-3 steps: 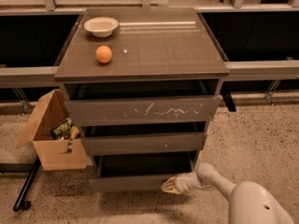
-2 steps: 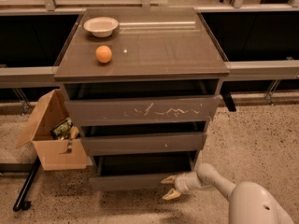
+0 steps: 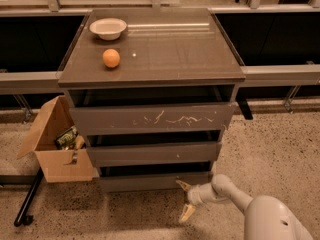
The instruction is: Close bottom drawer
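The bottom drawer is the lowest of three grey-brown drawers in a cabinet and has a plain front. It stands only slightly out, with a dark gap above its front panel. My gripper is low, just in front of the drawer's right part, near the floor. Its two pale fingers are spread apart, one up by the drawer front and one down toward the floor. It holds nothing.
The top drawer with white scratches and the middle drawer stand slightly out. A white bowl and an orange sit on the cabinet top. An open cardboard box stands at the left on the speckled floor.
The gripper has pulled back a little from the drawer front, and its fingers have spread apart. The bottom drawer sits further in than before.
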Controlling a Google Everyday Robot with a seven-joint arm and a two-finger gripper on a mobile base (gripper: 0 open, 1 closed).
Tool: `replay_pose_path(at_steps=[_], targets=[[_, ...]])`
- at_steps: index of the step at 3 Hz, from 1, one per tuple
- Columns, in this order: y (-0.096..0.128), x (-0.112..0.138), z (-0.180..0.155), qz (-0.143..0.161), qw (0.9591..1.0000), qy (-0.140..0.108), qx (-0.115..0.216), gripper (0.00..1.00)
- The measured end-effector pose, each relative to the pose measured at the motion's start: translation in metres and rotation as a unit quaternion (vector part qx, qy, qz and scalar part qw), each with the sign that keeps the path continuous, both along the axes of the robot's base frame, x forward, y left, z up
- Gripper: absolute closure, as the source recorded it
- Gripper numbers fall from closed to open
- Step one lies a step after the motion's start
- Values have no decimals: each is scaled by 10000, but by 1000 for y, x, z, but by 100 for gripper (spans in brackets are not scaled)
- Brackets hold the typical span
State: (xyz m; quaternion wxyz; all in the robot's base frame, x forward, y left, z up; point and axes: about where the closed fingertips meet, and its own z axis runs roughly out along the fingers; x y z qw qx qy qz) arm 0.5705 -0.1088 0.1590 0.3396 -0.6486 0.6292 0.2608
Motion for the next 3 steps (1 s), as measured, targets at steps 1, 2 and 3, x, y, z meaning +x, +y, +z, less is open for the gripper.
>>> replay_pose_path(at_steps=[1, 2, 3], targets=[[2, 1, -3, 57, 9999, 71, 50, 0], [4, 1, -4, 153, 9997, 150, 134, 0], [-4, -15, 21, 583, 9976, 239, 282, 0]])
